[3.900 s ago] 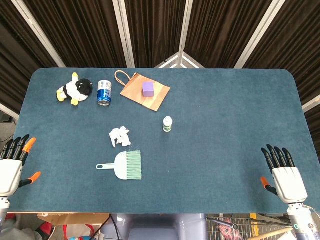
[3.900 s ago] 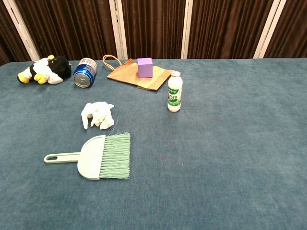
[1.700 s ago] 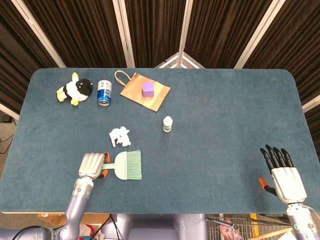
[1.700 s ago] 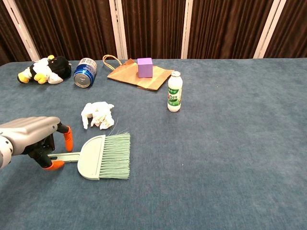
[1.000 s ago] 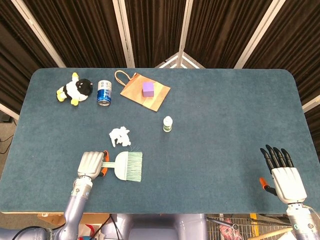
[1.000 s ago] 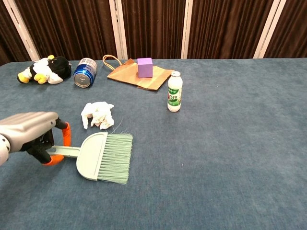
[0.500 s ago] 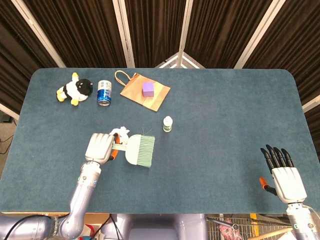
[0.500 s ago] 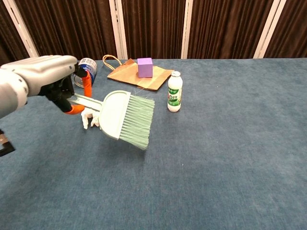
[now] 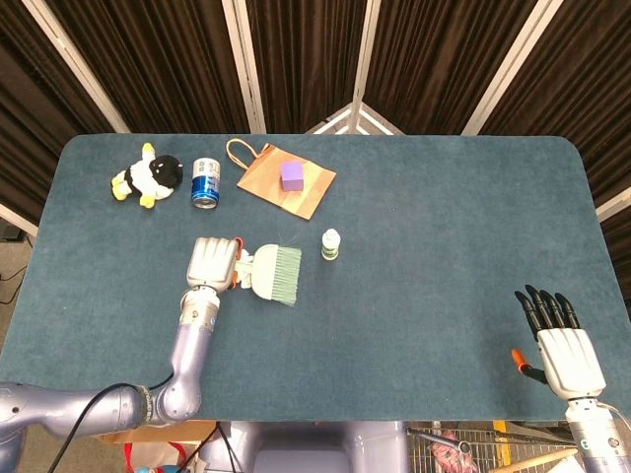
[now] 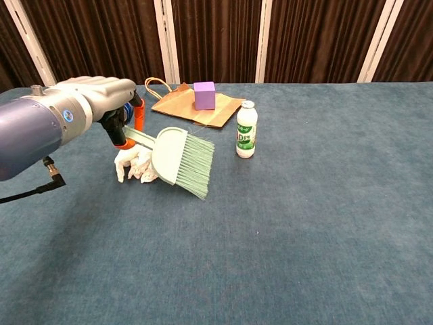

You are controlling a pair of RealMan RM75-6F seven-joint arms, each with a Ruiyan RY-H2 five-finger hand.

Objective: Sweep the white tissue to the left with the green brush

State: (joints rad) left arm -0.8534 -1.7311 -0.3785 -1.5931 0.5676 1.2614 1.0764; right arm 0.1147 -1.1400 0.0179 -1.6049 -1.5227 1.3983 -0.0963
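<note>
My left hand (image 9: 213, 261) (image 10: 107, 103) grips the handle of the green brush (image 9: 276, 273) (image 10: 183, 160) and holds it lifted above the table, bristles pointing right and tilted down. The crumpled white tissue (image 10: 134, 164) lies on the blue table just left of and behind the brush head; in the head view only a sliver of the tissue (image 9: 244, 258) shows between hand and brush. My right hand (image 9: 560, 340) rests open near the table's front right corner, far from the brush, and is outside the chest view.
A small white bottle (image 9: 330, 243) (image 10: 246, 139) stands right of the brush. At the back lie a brown paper bag (image 9: 281, 182) with a purple cube (image 10: 204, 95) on it, a blue can (image 9: 205, 181) and a plush penguin (image 9: 148, 177).
My left hand took hold of the brush handle, lifted the brush off the table and carried it back and right, so it now hangs over the tissue. The right hand stayed still.
</note>
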